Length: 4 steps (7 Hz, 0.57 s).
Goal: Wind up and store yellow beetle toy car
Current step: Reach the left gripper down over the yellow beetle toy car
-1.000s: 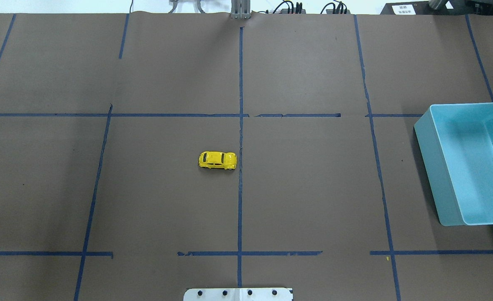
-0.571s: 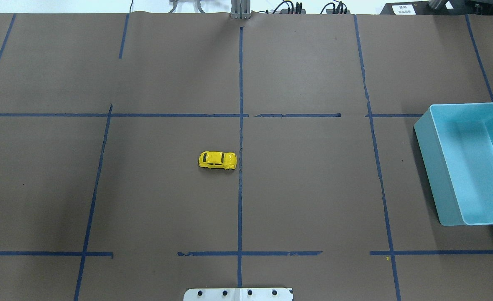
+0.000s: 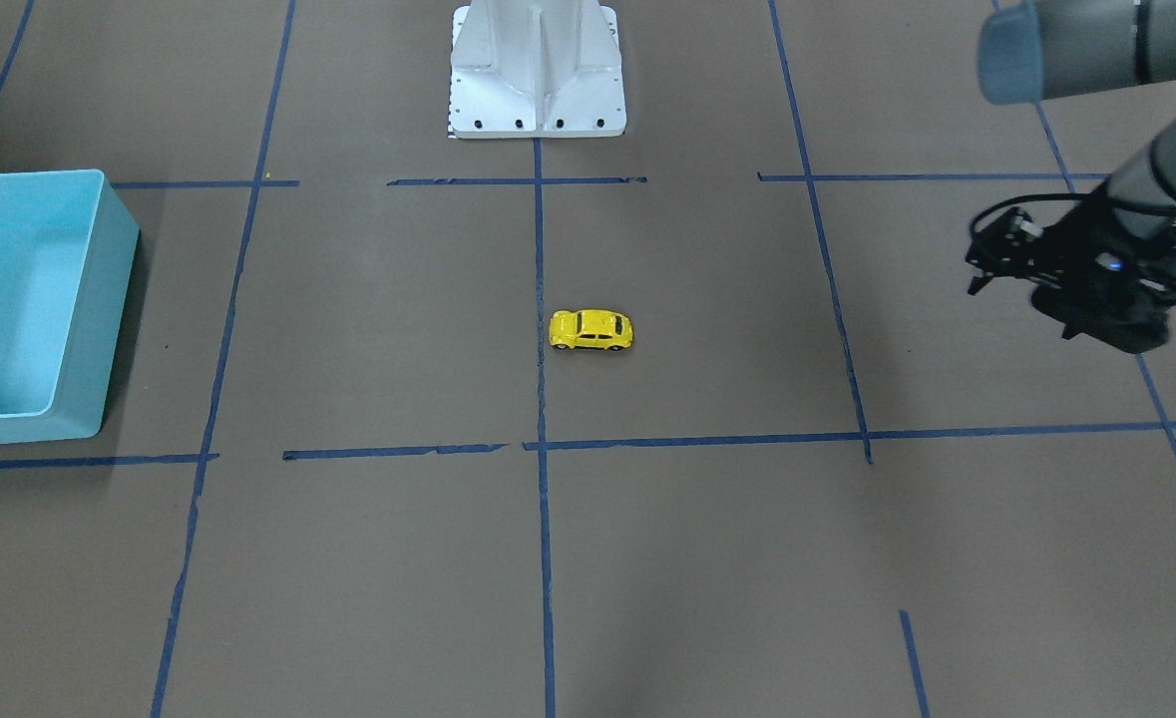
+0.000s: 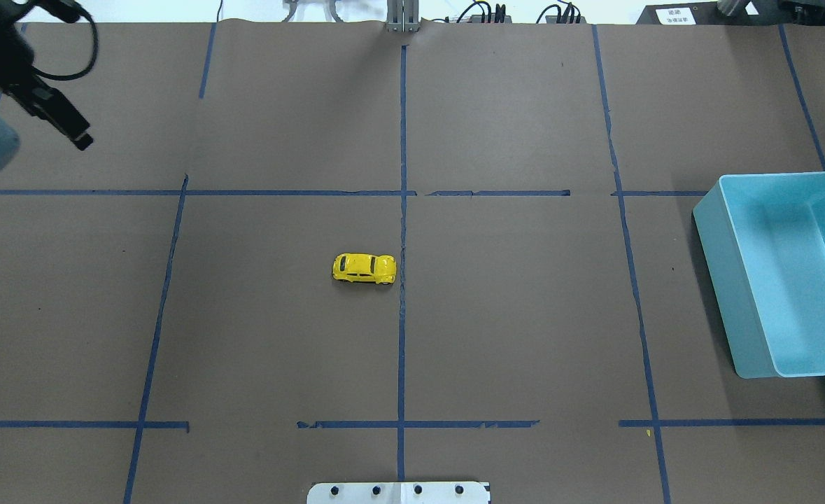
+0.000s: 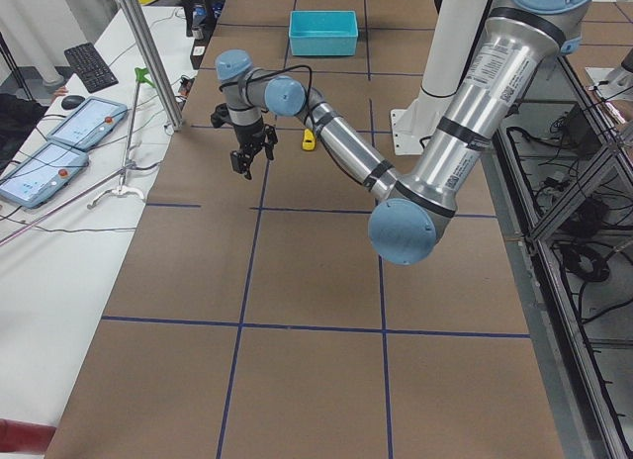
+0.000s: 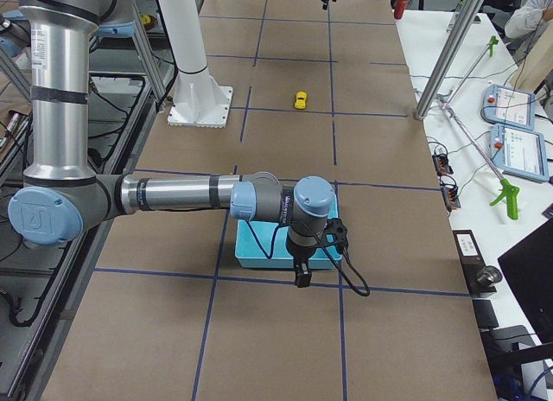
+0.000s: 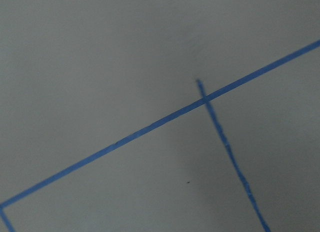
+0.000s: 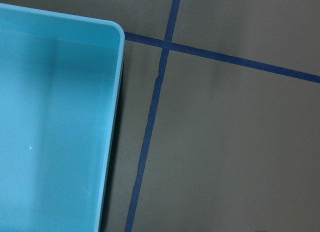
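Facing the robot, the yellow beetle toy car (image 3: pixel 591 330) is seen upright on its wheels on the brown table (image 3: pixel 707 558), just beside the central blue tape line (image 3: pixel 540 259). The light-blue bin (image 3: pixel 99 329) is set at the left edge of the view, well apart from the car. The left gripper (image 3: pixel 1016 309) is held above the table, well apart from the car, its fingers spread and nothing between them.

From overhead, the car (image 4: pixel 364 269) is found just left of the centre line, lying crosswise. The left gripper (image 4: pixel 69 129) is shown in the far left corner and the bin (image 4: pixel 723 294) at the right edge.

From the left end, the left gripper (image 5: pixel 253 162) is seen released, with the car (image 5: pixel 309 139) beyond it and the bin (image 5: pixel 322 34) farther off.

From the right end, the right gripper (image 6: pixel 301 278) is pointed downward by the bin (image 6: pixel 251 250); whether it is released or clenched cannot be told. The car (image 6: pixel 301 99) is seen far behind.

In the left wrist view, only crossing tape lines (image 7: pixel 150 127) are shown.

In the right wrist view, a corner of the bin (image 8: pixel 119 34) is seen beside a tape crossing (image 8: pixel 167 44).
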Each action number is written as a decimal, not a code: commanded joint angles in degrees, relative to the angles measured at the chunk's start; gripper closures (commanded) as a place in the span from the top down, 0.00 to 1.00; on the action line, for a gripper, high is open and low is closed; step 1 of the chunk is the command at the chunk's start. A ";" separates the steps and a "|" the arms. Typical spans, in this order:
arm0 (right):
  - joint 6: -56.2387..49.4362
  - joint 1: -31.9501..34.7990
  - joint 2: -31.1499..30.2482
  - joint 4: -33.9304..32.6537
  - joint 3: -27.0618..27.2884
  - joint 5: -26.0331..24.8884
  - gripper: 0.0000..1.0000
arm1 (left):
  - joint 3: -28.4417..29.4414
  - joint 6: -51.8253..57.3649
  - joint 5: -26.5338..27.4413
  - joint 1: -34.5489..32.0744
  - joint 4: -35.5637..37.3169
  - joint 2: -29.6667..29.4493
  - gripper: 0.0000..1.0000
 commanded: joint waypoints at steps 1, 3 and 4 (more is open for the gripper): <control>0.01 0.00 0.04 0.00 -0.05 0.00 1.00 | -0.71 11.70 2.23 8.47 -15.27 -2.03 1.00; 0.01 0.00 -0.05 0.00 -0.14 0.00 1.00 | 1.83 12.46 2.93 20.06 -26.96 -2.72 0.99; 0.01 0.00 0.04 0.00 -0.14 0.00 1.00 | 2.63 12.72 9.29 25.41 -28.63 -3.34 0.99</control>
